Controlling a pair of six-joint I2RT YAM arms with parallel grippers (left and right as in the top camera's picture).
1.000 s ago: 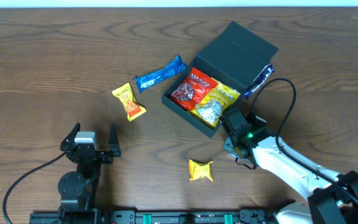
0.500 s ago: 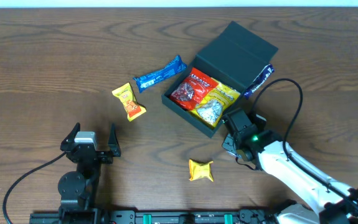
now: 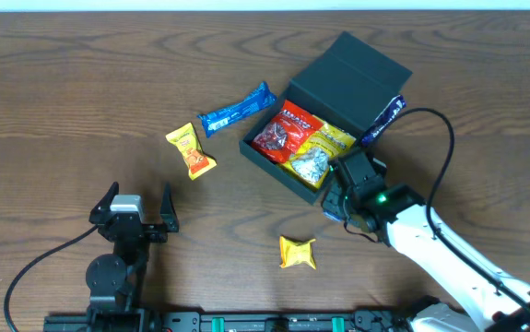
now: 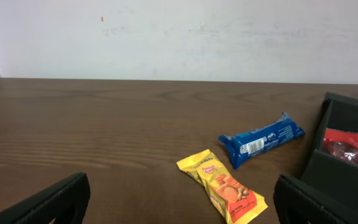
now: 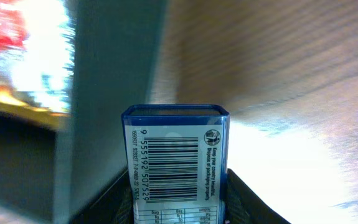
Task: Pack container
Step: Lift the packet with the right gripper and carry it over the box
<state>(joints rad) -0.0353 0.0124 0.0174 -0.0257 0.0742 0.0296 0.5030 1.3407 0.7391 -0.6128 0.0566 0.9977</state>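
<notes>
The dark teal container (image 3: 266, 152) stands open at centre right, its lid (image 3: 352, 72) tilted back. A red packet (image 3: 281, 129) and a yellow packet (image 3: 331, 140) with a silver part lie inside. My right gripper (image 3: 336, 198) is at the box's near corner, shut on a blue-edged packet with a barcode (image 5: 175, 158); the box wall (image 5: 113, 93) is just to its left in the right wrist view. My left gripper (image 3: 135, 205) is open and empty at the front left; the container's edge shows in the left wrist view (image 4: 343, 177).
A blue packet (image 3: 237, 108) and a yellow peanut packet (image 3: 191, 150) lie left of the box; both show in the left wrist view (image 4: 263, 140) (image 4: 225, 190). A small yellow packet (image 3: 297, 251) lies in front. A dark blue packet (image 3: 384, 118) leans by the box's right side.
My right gripper has moved up and left with the barcode packet, closer to the box's near corner. The left arm has not moved.
</notes>
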